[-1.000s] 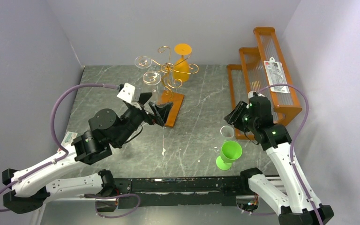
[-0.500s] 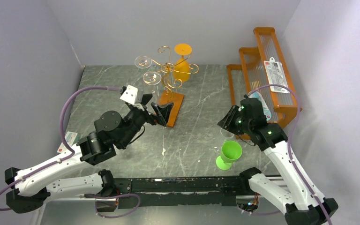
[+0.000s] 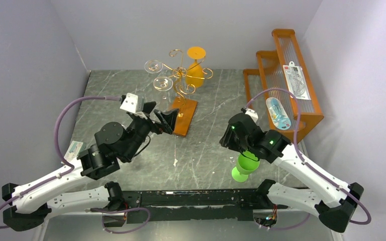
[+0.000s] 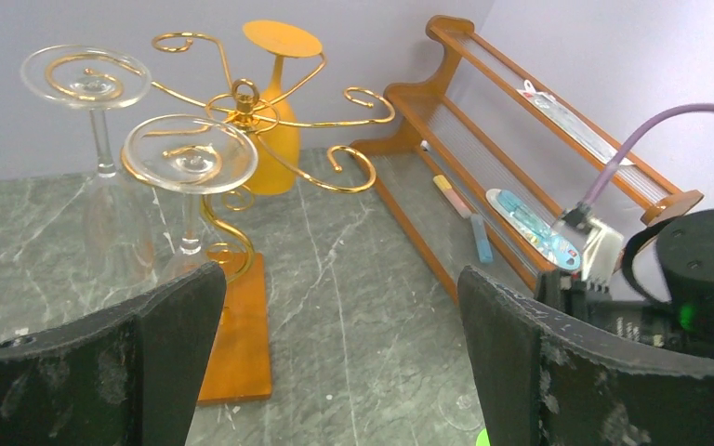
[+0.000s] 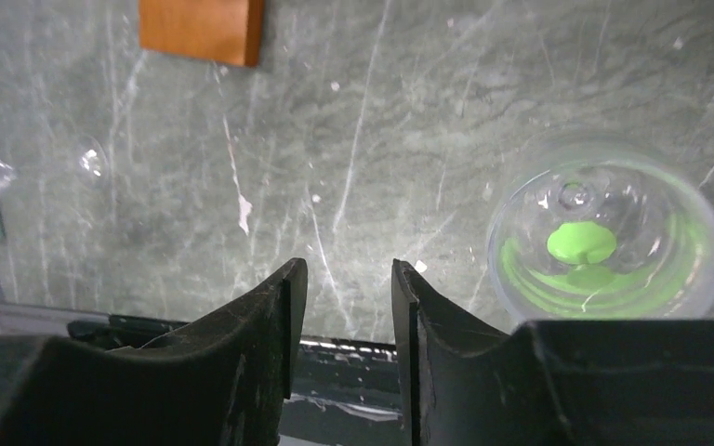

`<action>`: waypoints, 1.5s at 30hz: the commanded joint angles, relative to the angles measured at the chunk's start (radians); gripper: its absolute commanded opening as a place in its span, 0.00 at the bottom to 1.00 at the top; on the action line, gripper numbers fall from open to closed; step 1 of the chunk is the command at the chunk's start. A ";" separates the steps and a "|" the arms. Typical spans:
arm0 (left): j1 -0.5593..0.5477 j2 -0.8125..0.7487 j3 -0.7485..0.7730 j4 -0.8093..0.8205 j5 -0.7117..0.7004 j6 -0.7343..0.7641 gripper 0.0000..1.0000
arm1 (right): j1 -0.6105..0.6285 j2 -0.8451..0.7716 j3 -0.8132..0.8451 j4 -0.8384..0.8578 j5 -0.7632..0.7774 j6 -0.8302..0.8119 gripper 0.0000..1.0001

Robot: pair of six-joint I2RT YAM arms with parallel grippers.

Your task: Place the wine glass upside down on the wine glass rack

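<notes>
Black right hand, fingers narrowly apart and empty, now hangs over the counter after swinging leftward from the orange shelf. Under that arm, lower right of the top view, stands the green wine glass, stem vertical, mouth up. Opposite, the left hand, spread wide, faces the wire rack with glasses hung upside down.

Worktop: dark grey-green marbled stone worktop.
Shelf: large orange stepped wooden shelf, far right.
Shelf contents: blue-and-white flat packet on a lower step; clear white packet higher up.
Left edge: small white-and-red card.
</notes>
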 commanded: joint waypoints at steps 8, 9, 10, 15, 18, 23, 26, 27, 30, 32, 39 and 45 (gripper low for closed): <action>-0.004 -0.032 -0.012 -0.027 -0.064 -0.015 0.99 | 0.008 0.043 0.226 -0.229 0.341 0.031 0.55; -0.004 -0.030 -0.013 -0.028 -0.068 -0.015 0.99 | 0.008 0.053 0.226 -0.249 0.354 0.037 0.56; -0.003 -0.029 -0.014 -0.028 -0.071 -0.015 0.99 | 0.008 0.061 0.220 -0.264 0.356 0.044 0.56; -0.003 -0.010 -0.012 -0.026 -0.076 -0.016 0.99 | 0.008 0.059 0.169 -0.295 0.342 0.074 0.55; -0.004 0.003 -0.007 -0.029 -0.072 -0.016 0.99 | 0.008 0.043 0.144 -0.265 0.307 0.027 0.52; -0.004 0.020 -0.005 -0.028 -0.068 -0.019 0.99 | 0.008 0.079 0.114 -0.190 0.255 -0.053 0.48; -0.003 0.025 0.010 -0.041 -0.062 -0.021 0.99 | 0.007 0.105 0.087 -0.128 0.227 -0.094 0.44; -0.003 0.026 0.017 -0.047 -0.062 -0.024 0.99 | 0.006 0.112 0.081 -0.110 0.221 -0.105 0.41; -0.003 0.019 0.026 -0.055 -0.056 -0.032 0.99 | 0.000 0.128 0.073 -0.062 0.216 -0.142 0.35; -0.003 0.011 0.024 -0.055 -0.055 -0.037 0.99 | -0.005 0.136 0.072 -0.039 0.212 -0.162 0.31; -0.003 0.007 0.024 -0.066 -0.046 -0.063 0.99 | -0.024 0.136 0.048 0.036 0.202 -0.198 0.04; -0.003 0.016 0.022 -0.084 -0.035 -0.143 0.99 | -0.026 0.115 0.050 0.143 0.158 -0.272 0.00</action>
